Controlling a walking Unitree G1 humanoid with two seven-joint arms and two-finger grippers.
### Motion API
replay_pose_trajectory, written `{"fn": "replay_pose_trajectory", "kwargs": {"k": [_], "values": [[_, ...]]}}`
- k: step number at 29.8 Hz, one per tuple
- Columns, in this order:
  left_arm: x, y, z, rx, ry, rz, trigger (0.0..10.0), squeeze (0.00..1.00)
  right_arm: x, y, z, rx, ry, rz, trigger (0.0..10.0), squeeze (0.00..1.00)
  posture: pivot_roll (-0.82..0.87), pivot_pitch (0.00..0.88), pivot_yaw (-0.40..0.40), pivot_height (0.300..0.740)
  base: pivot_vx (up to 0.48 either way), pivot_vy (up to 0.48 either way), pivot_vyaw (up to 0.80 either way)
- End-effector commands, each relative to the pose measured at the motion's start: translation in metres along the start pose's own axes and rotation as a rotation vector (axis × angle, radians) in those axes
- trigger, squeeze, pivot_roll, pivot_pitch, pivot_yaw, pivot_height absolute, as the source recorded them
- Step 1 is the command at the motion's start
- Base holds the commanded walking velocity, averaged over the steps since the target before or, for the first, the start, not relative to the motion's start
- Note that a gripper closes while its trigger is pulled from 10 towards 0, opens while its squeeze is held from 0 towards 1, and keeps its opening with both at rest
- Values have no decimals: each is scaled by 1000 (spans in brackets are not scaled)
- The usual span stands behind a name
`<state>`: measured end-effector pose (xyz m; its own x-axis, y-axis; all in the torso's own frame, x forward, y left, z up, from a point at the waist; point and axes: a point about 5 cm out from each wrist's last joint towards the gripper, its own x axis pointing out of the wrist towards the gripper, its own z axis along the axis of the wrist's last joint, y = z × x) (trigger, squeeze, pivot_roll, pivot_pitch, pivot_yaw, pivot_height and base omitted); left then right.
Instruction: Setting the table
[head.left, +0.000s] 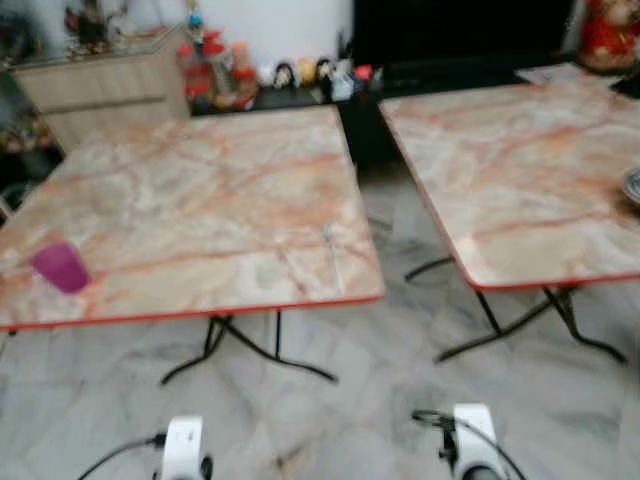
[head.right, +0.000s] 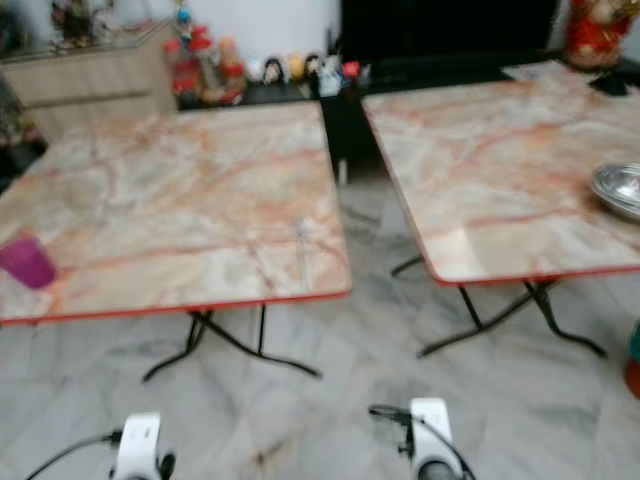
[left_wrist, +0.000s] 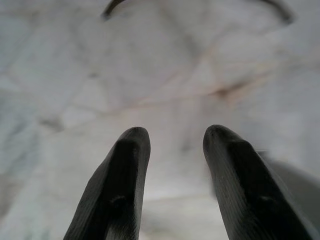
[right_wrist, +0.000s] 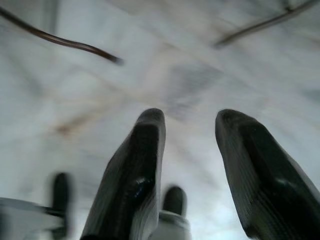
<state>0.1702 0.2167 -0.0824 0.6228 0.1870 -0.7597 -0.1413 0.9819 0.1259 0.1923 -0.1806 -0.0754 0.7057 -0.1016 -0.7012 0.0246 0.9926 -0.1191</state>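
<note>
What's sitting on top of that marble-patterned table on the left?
On the left marble-patterned folding table with red edging, a purple plastic cup stands near the front left corner, and what looks like thin cutlery lies near the front right. Blur hides what that piece is.

Both arms low, moving, wrists at bottom edge of head views. Left gripper pointing down at floor, fingers parted, nothing between. Right gripper likewise pointing down, fingers apart, empty.
</note>
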Motion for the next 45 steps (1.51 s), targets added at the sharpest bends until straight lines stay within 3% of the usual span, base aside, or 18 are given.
{"fn": "replay_pose_trajectory", "kwargs": {"k": [1, 10, 21, 26, 30, 45], "values": [[2, -4, 6, -21, -13, -1, 10000, 0, 0, -11, -2, 17, 14, -32, 10000, 0, 17, 0, 80, 740, 0, 401, 0], [2, -8, 3, 12, 10, 3, 10000, 0, 2, -13, 2, 36, 12, -41, 10000, 0, 18, 0, 82, 740, 0, 178, 0], [1, -9, 3, -25, 9, 3, 10000, 0, 2, -11, 4, 37, 8, -40, 10000, 0, 29, 7, 77, 740, 0, 0, 0], [1, -7, 2, -17, 12, 16, 10000, 0, 3, -9, 7, -3, -3, -29, 10000, 0, 30, 14, 78, 740, 387, 0, 0], [1, -7, 1, -21, 14, 14, 10000, 0, 3, -9, 5, 46, 1, -38, 10000, 0, 32, 15, 78, 740, 405, 0, 431], [-1, -2, -4, -9, 20, 16, 10000, 0, 2, -6, 4, 62, -5, -41, 10000, 0, 38, 21, 96, 740, 389, 0, 0]]}}
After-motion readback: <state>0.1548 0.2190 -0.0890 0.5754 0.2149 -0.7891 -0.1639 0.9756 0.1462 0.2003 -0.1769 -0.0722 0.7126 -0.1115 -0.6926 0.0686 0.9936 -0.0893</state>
